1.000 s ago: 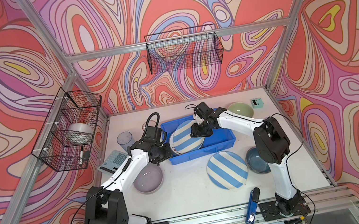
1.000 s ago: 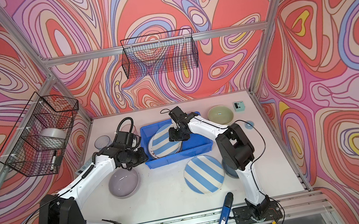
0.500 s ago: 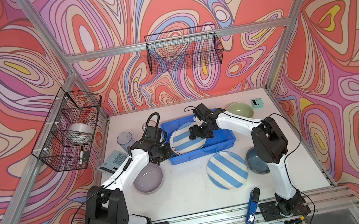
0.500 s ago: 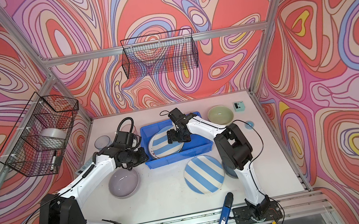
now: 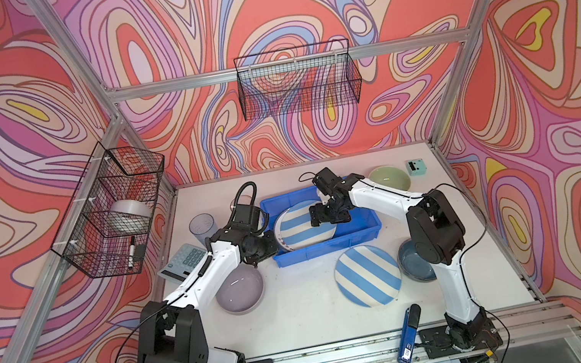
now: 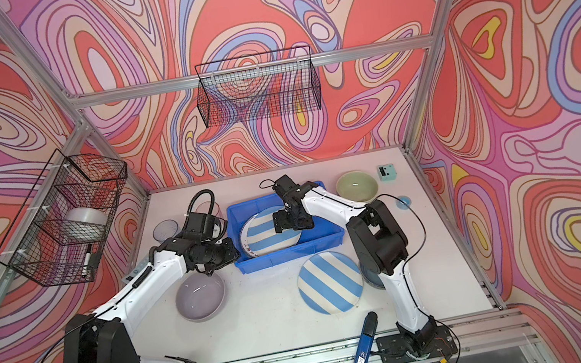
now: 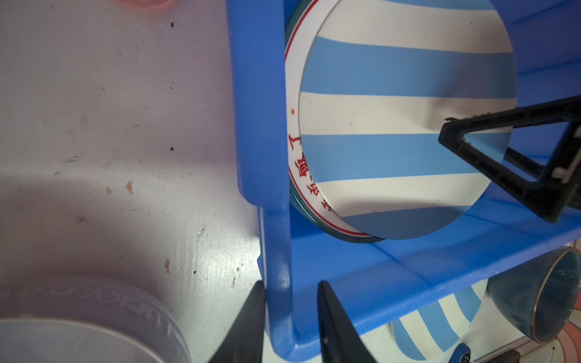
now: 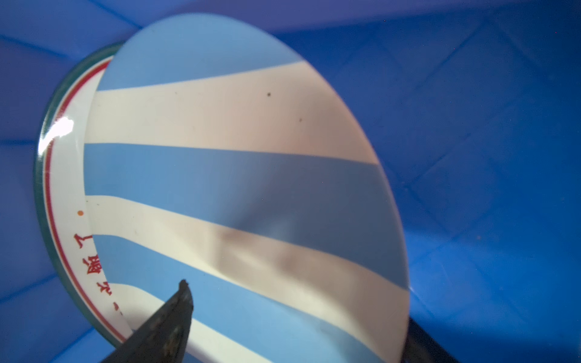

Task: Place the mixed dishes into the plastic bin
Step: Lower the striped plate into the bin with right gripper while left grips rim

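Observation:
The blue plastic bin [image 5: 363, 228] [image 6: 327, 238] holds a blue-and-white striped plate [image 5: 304, 224] [image 8: 239, 176] lying tilted on a white lettered plate [image 7: 294, 151] [image 8: 67, 188]. My right gripper [image 5: 327, 214] [image 8: 298, 301] hovers open over the striped plate, its fingers wide apart. My left gripper [image 5: 266, 249] [image 7: 290, 283] is shut on the bin's left wall [image 7: 276, 251]. On the table lie a second striped plate [image 5: 368, 276], a lavender bowl [image 5: 239, 290], a dark blue bowl [image 5: 414, 261], a pale green bowl [image 5: 389, 177] and a grey-blue cup [image 5: 202, 226].
A calculator [image 5: 184, 262] lies left of the bin and a small teal box [image 5: 415, 167] sits at the back right. A blue tool [image 5: 409, 335] rests at the front edge. Black wire baskets hang on the back wall [image 5: 298, 84] and the left wall [image 5: 112, 210].
My right gripper has opened and let go of the striped plate, which now rests lower in the bin. The left arm has stayed where it was.

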Controlling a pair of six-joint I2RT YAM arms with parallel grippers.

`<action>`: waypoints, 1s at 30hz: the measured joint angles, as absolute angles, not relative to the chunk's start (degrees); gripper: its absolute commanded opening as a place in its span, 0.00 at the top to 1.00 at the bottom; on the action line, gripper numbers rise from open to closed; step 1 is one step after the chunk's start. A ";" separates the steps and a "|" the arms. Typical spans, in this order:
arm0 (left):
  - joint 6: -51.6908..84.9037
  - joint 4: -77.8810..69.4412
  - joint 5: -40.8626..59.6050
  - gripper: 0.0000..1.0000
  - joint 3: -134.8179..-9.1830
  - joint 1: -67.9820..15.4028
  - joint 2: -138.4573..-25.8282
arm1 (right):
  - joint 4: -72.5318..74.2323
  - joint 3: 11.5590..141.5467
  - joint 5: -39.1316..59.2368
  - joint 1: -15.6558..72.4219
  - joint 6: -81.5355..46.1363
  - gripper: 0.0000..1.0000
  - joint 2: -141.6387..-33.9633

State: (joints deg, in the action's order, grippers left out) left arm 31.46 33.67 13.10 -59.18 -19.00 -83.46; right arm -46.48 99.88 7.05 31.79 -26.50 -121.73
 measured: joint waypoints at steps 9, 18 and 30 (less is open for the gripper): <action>31.44 33.12 13.56 0.68 -59.18 -18.50 -83.46 | -47.18 100.86 7.60 31.79 -25.93 0.15 -122.04; 31.07 33.12 13.76 0.68 -59.18 -18.35 -83.48 | -47.18 102.08 12.27 31.81 -24.88 0.13 -124.95; 31.05 33.10 14.11 0.69 -59.18 -18.26 -84.20 | -47.44 102.21 13.74 31.86 -22.48 0.02 -124.92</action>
State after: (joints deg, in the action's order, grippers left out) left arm 31.05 33.10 14.11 -59.18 -18.26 -84.20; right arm -47.44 102.21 13.74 31.86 -22.48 -124.92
